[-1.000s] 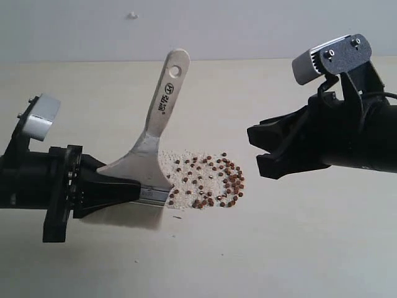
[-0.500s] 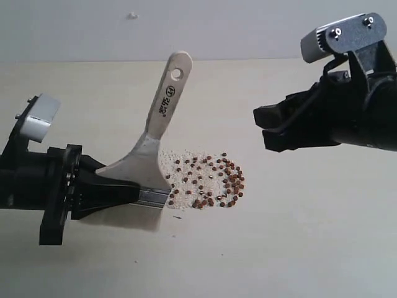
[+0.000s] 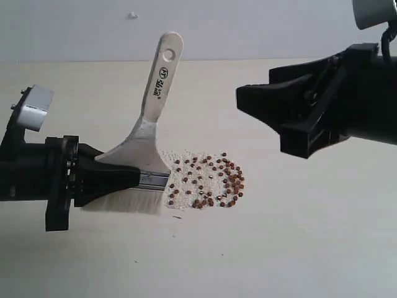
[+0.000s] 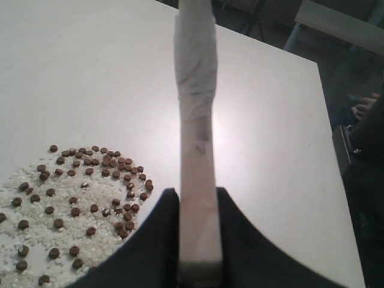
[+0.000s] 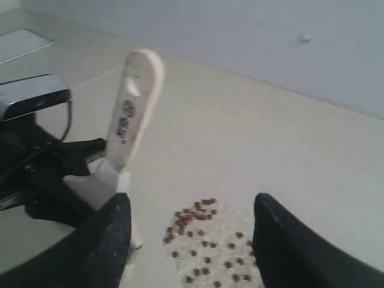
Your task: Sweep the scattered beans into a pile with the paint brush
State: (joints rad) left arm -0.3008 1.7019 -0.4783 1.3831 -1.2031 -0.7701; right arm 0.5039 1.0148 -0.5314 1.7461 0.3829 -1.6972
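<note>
left claw point(image 3: 133, 180) grips paint brush point(image 3: 155, 93), handle now steeper | right claw point(image 3: 263, 121) spread, risen closer | beans point(image 3: 214, 180) unmoved, sweep pending

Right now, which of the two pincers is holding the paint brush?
The left pincer: it is shut on the paint brush at its metal ferrule. The right pincer hangs open and empty, beyond the beans.

In the exterior view the left claw point(image 3: 133, 180) hides most of the ferrule point(image 3: 155, 180) of the paint brush point(image 3: 153, 99), and the right claw point(image 3: 263, 121) runs off the right edge. In the left wrist view the handle point(image 4: 195, 120) is cut by the top edge. The right wrist view is blurred, so the beans point(image 5: 207, 231) are mere specks.
</note>
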